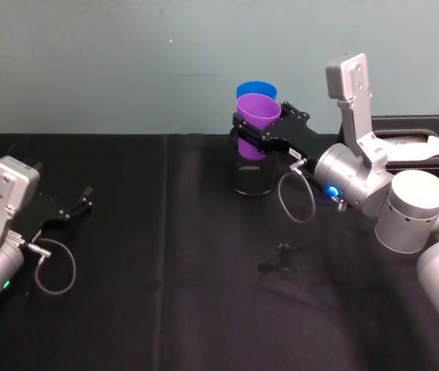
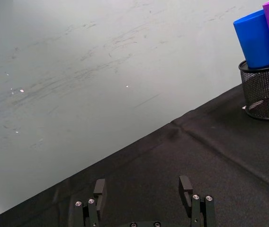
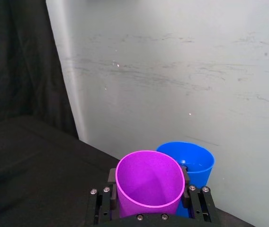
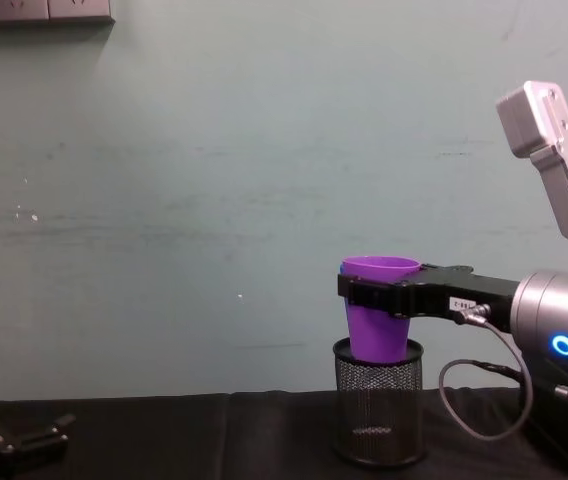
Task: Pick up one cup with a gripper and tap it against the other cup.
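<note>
My right gripper is shut on the purple cup, clamping it below the rim from both sides. The cup's base hangs at the rim of a black mesh holder. The blue cup stands in that holder, just behind the purple one. In the right wrist view the purple cup and the blue cup sit rim by rim; I cannot tell if they touch. In the left wrist view, the blue cup rises from the mesh holder. My left gripper rests open at the table's far left.
A black box with white paper stands at the back right, behind the right arm. The claw-like shadow of my right gripper lies on the black cloth in front of the holder. The pale wall runs close behind the cups.
</note>
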Controlling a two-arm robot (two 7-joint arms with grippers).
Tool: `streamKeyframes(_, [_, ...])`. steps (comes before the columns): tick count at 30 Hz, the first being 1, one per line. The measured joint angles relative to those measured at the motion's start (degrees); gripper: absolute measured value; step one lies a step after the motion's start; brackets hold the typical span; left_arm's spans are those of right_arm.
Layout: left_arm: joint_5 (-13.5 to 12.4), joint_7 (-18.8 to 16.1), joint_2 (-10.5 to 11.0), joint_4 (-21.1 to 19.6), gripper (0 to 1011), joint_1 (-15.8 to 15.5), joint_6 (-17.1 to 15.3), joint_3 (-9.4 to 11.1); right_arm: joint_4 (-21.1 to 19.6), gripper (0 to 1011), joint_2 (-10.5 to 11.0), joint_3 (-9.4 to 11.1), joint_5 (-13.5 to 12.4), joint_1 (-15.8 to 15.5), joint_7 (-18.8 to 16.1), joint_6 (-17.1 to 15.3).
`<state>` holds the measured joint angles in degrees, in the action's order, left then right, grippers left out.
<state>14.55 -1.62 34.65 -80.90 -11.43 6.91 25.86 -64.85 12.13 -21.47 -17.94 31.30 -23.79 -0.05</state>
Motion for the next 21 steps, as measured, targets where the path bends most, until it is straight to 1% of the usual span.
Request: streamKeyframes(21, [0.0,0.0,0.0,0.0,1000,0.0,0.0,0.0,1.9,736,-0.6,-0.1,-0.3,1.6,-0.2,-0.1])
